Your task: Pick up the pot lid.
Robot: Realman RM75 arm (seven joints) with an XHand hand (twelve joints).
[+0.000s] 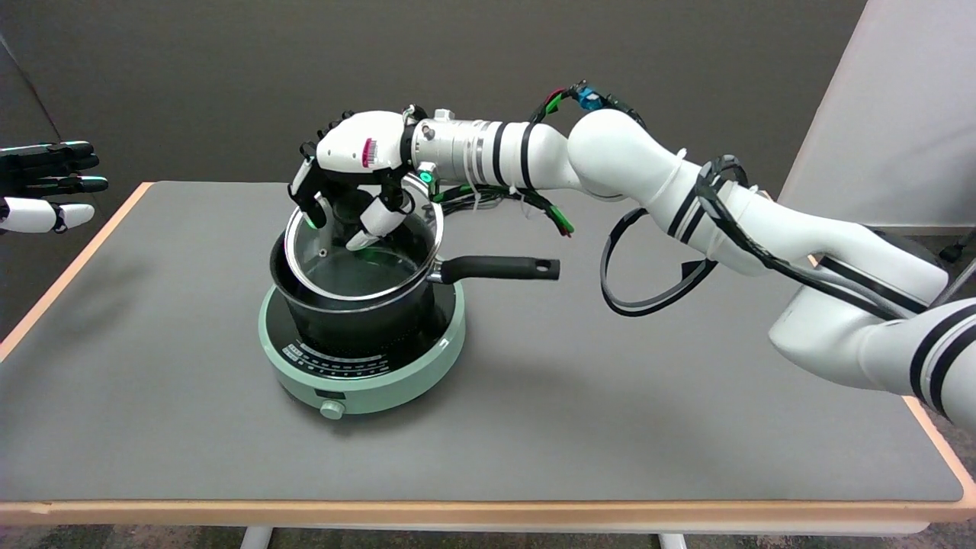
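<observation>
- Grey, orange-edged worktop is carrying everything, with the cooking set placed left of centre, where the right arm can reach it from the lower right.
- White right arm is stretching across and above the worktop, keeping its forearm roughly level so that the wrist comes at the pot from the handle side.
- Mint-green round induction hob is sitting flat on the worktop and bearing the pot, its knob facing the near edge.
- Black saucepan is standing upright on the hob, its long black handle pointing right, towards the arm.
- Round glass pot lid with a metal rim is tilting: its far side is raised towards the hand while its near edge seems to be resting at the pot's rim, so lifting looks begun, not finished.
- Black-and-white right hand is hanging palm-down over the lid's raised side, placed there to take the knob.
- Fingers are curling down around the middle of the lid, apparently pinching its knob, which they are hiding; the exact contact I cannot tell.
</observation>
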